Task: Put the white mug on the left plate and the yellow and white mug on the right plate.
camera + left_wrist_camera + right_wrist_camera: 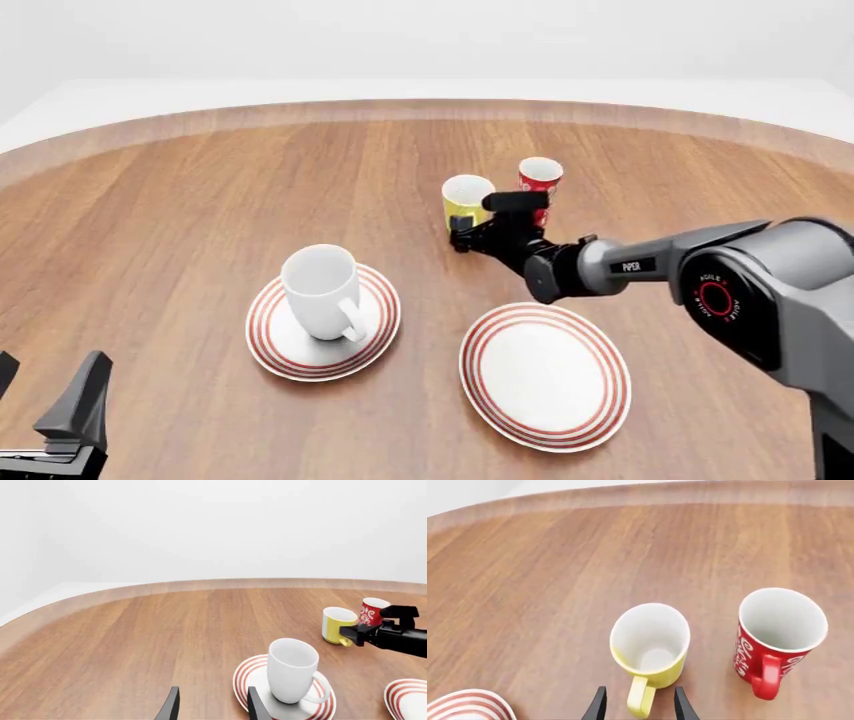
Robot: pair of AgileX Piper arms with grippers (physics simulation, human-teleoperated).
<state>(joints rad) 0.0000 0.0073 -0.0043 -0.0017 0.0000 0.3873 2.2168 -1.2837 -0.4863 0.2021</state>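
Already the white mug [324, 291] stands upright on the left plate [274, 352], a white plate with red rings, handle toward the camera. Farther back on the wooden table [174, 220] stands the yellow and white mug [466, 201], upright and not yet moved, with a red patterned cup [538, 181] just beside it on its right. The right plate [545, 374] lies bare, nearer the camera.

The right gripper [638, 706] is at the yellow mug's handle, fingers parted with the handle between them; they look close on either side, but not yet clamped. To do this step well, I judge it should close squarely on the handle, lift straight up so the red cup is not knocked, then carry the mug back to the right plate.

The left gripper [211, 706] hangs open and empty well away from the left plate.

White lettering on the right arm [747, 280] reads "PIPER" and "AGILEX".
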